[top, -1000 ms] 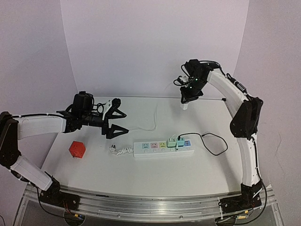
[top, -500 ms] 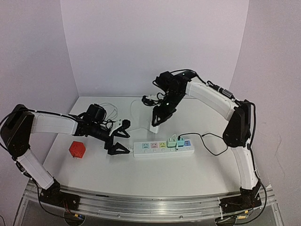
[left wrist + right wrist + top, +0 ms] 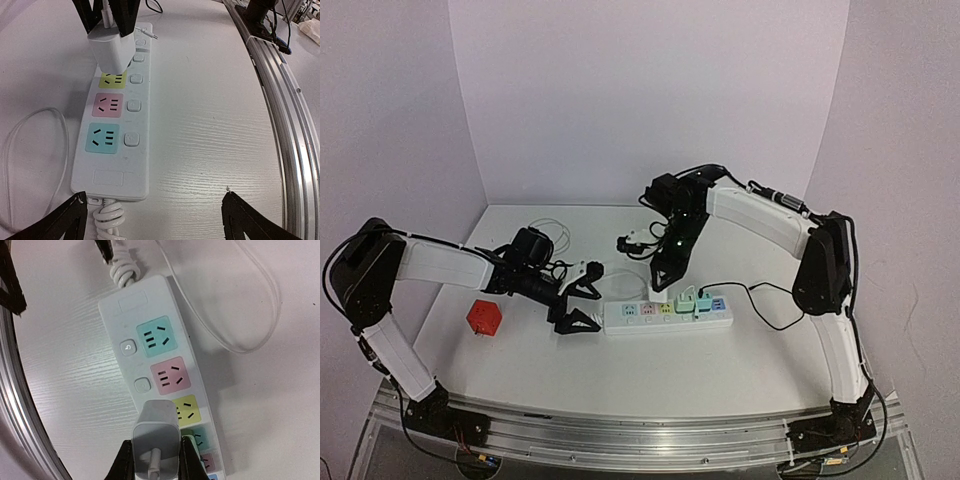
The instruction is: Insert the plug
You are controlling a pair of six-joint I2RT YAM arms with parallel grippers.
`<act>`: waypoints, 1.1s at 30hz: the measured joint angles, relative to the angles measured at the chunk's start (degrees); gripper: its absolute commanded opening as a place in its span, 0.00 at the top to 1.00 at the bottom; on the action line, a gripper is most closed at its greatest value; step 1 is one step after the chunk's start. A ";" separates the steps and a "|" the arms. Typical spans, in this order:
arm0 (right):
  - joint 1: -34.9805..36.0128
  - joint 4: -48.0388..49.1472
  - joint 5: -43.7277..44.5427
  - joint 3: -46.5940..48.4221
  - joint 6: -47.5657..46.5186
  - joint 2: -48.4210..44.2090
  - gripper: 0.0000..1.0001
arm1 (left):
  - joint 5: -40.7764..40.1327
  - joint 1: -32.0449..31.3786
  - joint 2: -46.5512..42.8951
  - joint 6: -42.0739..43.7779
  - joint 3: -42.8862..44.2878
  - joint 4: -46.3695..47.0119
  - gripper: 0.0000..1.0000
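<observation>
Hovering above the strip [image 3: 132, 302], the right claw [image 3: 155, 460] is clamping the plug [image 3: 156, 432], apparently not yet inserted; the left claw [image 3: 152, 200] is gaping, empty.

I've got the white plug [image 3: 112, 50] upright over the yellow socket [image 3: 114, 80] (seated or not, I can't tell). The white power strip [image 3: 112, 150] lies flat on the table [image 3: 200, 125], teal and pink sockets free.

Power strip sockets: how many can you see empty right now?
3: teal socket nearest the coiled cable, pink socket beside it, yellow socket partly under the white plug. Those beyond the plug may be hidden.
</observation>
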 measured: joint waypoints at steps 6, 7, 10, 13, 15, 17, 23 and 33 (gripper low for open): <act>0.42 -0.86 0.95 -1.18 -4.10 0.64 1.00 | -0.48 -0.03 0.00 -0.16 -1.02 0.67 0.07; 0.40 -0.86 0.99 -1.18 -4.60 0.68 1.00 | -0.51 -0.03 0.00 -0.16 -1.05 0.74 0.07; 0.40 -0.82 1.16 -1.25 -5.71 0.83 1.00 | -0.65 -0.03 0.00 -0.16 -1.05 0.80 0.07; 0.40 -0.79 2.07 -1.82 -6.67 1.24 1.00 | -0.94 -0.03 0.00 -0.14 -1.05 0.82 0.07; 0.40 -0.75 3.53 -2.46 -7.06 1.74 1.00 | -1.04 -0.03 0.00 -0.11 -1.07 0.80 0.07; 0.40 -0.49 4.57 -2.91 -7.30 2.33 1.00 | -1.11 -0.03 0.00 -0.11 -1.07 0.80 0.07; 0.51 0.19 6.08 -3.05 -7.43 2.53 1.00 | -1.48 -0.03 0.00 -0.09 -1.07 0.82 0.07; 0.51 0.60 6.47 -3.05 -6.86 2.53 1.00 | -1.50 -0.03 0.00 0.08 -1.11 0.83 0.07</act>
